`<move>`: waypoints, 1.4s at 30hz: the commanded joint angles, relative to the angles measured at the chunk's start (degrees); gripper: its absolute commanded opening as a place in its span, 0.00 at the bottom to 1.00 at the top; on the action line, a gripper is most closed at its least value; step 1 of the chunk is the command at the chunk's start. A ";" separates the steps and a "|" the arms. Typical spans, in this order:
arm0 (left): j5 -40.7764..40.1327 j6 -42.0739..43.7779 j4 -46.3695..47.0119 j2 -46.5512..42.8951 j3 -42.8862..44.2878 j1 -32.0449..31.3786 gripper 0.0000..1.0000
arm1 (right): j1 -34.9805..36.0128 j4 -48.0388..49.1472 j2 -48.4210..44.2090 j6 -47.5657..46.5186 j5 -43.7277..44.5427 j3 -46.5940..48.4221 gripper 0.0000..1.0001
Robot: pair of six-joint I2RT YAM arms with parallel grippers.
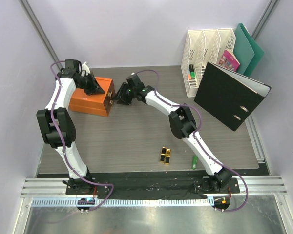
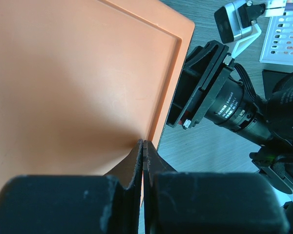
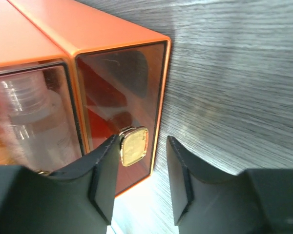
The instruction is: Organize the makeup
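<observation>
Grey wood-grain bench: black-gold lipsticks lie side by side near the front edge, long axes front-to-back. The small green tube lies to their right, aligned similarly. Right hand is released, straddling the gold knob of the orange drawer box. Left hand is clenched, empty, over the box top. Motor lettering is too small to read.

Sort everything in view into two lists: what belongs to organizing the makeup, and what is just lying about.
Job: black-gold lipsticks, small green tube, clear bottle inside the orange drawer box, whose gold knob the right claw straddles.
Lying about: white file racks, black binder, green folders, pink booklet.
</observation>
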 commanded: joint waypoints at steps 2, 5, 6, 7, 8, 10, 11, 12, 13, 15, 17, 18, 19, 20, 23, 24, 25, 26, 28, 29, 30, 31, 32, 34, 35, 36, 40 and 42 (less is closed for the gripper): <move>-12.90 5.73 -15.89 9.02 -7.57 -1.19 0.00 | 0.73 -6.20 -0.41 -3.88 2.73 -0.06 0.40; -12.81 5.81 -16.07 9.02 -7.57 -1.19 0.00 | 0.99 -7.78 -1.73 -5.64 3.34 -1.64 0.36; -12.81 5.73 -15.98 9.02 -7.48 -1.28 0.00 | 0.99 -8.66 -1.99 -6.17 3.52 -2.08 0.34; -12.81 5.73 -15.98 9.02 -7.48 -1.19 0.00 | 1.08 -9.19 -2.26 -7.04 3.87 -2.69 0.33; -12.73 5.73 -15.98 9.02 -7.48 -1.19 0.00 | 1.08 -9.89 -2.52 -7.40 3.96 -2.87 0.31; -12.73 5.81 -16.07 9.10 -7.48 -1.19 0.00 | 1.08 -12.26 -3.14 -9.06 4.83 -2.79 0.29; -12.73 5.81 -16.16 9.02 -7.48 -1.19 0.00 | 1.08 -13.40 -3.31 -9.86 5.27 -2.70 0.28; -12.73 5.81 -16.07 8.93 -7.56 -1.19 0.00 | 1.08 -15.67 -3.84 -10.56 6.23 -2.70 0.28; -12.81 5.81 -16.16 8.93 -7.48 -1.11 0.00 | 0.99 -16.65 -4.02 -11.27 6.68 -2.87 0.28; -12.99 5.81 -16.16 8.84 -7.48 -1.19 0.00 | 0.99 -19.63 -4.63 -13.55 7.64 -3.13 0.27; -12.90 5.90 -16.16 8.75 -7.39 -1.19 0.00 | 0.99 -21.92 -5.68 -15.57 8.61 -4.19 0.27; -12.99 5.73 -16.16 8.66 -7.39 -1.19 0.00 | 0.99 -22.46 -5.95 -16.10 8.96 -4.63 0.27; -12.90 5.81 -16.16 8.66 -7.30 -1.19 0.00 | 0.90 -22.99 -6.56 -16.63 9.23 -5.50 0.27; -12.90 5.73 -16.16 8.66 -7.22 -1.19 0.00 | 0.90 -24.21 -6.74 -17.76 9.40 -5.86 0.27; -12.99 5.81 -16.25 8.49 -7.13 -1.19 0.00 | 0.73 -25.97 -7.53 -19.26 9.58 -7.88 0.27; -13.08 5.81 -16.25 8.40 -7.13 -1.11 0.00 | 0.81 -26.24 -7.88 -20.05 9.58 -8.58 0.27; -13.08 5.73 -16.33 8.40 -7.21 -1.19 0.00 | 0.64 -26.50 -8.23 -20.67 9.58 -10.15 0.27; -13.08 5.64 -16.25 8.31 -7.21 -1.19 0.00 | 0.64 -26.68 -9.02 -21.02 9.76 -11.21 0.27; -13.08 5.64 -16.25 8.14 -7.56 -1.19 0.00 | 0.55 -26.68 -9.90 -22.25 9.76 -13.93 0.27; -12.99 5.64 -16.16 7.96 -7.74 -1.19 0.00 | 0.46 -26.86 -10.34 -22.78 9.76 -14.64 0.27; -13.08 5.72 -15.98 7.96 -8.00 -1.19 0.00 | 0.46 -27.12 -10.96 -23.57 9.67 -15.52 0.27; -12.99 5.64 -15.89 7.70 -8.09 -1.19 0.00 | 0.46 -27.38 -11.22 -24.01 9.50 -15.88 0.27; -12.99 5.64 -15.89 7.70 -8.35 -1.19 0.00 | 0.46 -28.17 -11.40 -24.45 9.23 -15.97 0.27; -12.99 5.55 -15.72 7.35 -8.62 -1.19 0.00 | 0.46 -29.14 -11.66 -25.42 8.97 -16.23 0.26; -12.99 5.64 -15.72 7.26 -8.71 -1.19 0.00 | 0.72 -29.32 -11.67 -25.86 8.79 -16.23 0.26; -12.99 5.64 -15.63 7.26 -8.80 -1.19 0.00 | 0.73 -29.67 -11.93 -26.21 8.88 -16.23 0.26; -12.99 5.64 -15.72 7.08 -8.62 -1.28 0.00 | 0.81 -29.85 -12.72 -26.92 8.61 -17.20 0.26; -12.90 5.55 -15.72 7.17 -8.45 -1.19 0.00 | 0.90 -29.94 -12.89 -26.92 8.79 -17.55 0.25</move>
